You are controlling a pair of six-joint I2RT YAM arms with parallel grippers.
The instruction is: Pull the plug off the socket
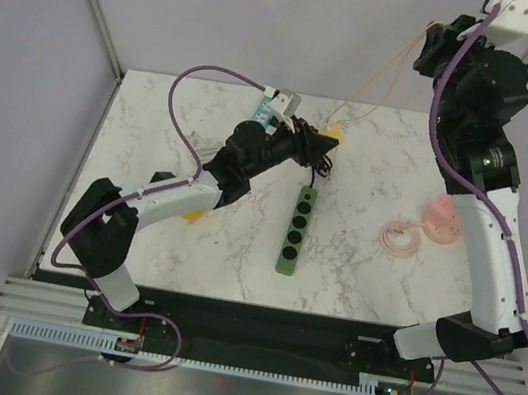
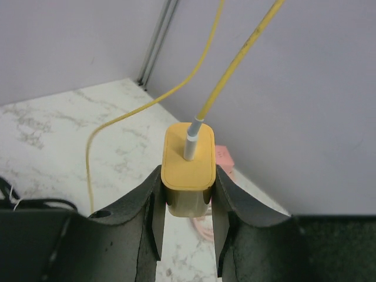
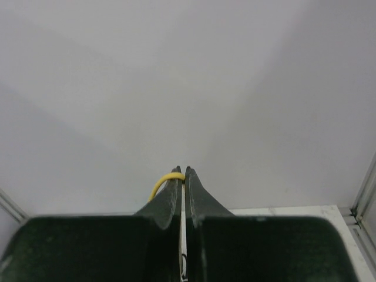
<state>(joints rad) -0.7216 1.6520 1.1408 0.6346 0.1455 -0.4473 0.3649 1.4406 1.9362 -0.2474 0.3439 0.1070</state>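
My left gripper (image 1: 323,147) is shut on the yellow plug (image 1: 334,131) and holds it above the table, apart from the green power strip (image 1: 296,229), whose sockets stand empty. In the left wrist view the plug (image 2: 188,170) sits squeezed between the fingertips of the left gripper (image 2: 187,197), and a yellow cable (image 2: 235,76) runs up from its top. My right gripper (image 1: 435,34) is raised high at the back right and is shut on that yellow cable (image 1: 380,80). The right wrist view shows the right gripper (image 3: 183,171) pinching the cable (image 3: 160,183).
A pink charger (image 1: 439,222) with a coiled pink cable (image 1: 401,239) lies on the marble table (image 1: 364,265) to the right of the strip. The strip's black cord (image 1: 321,172) bunches under my left gripper. A small yellow item (image 1: 195,214) lies under the left arm.
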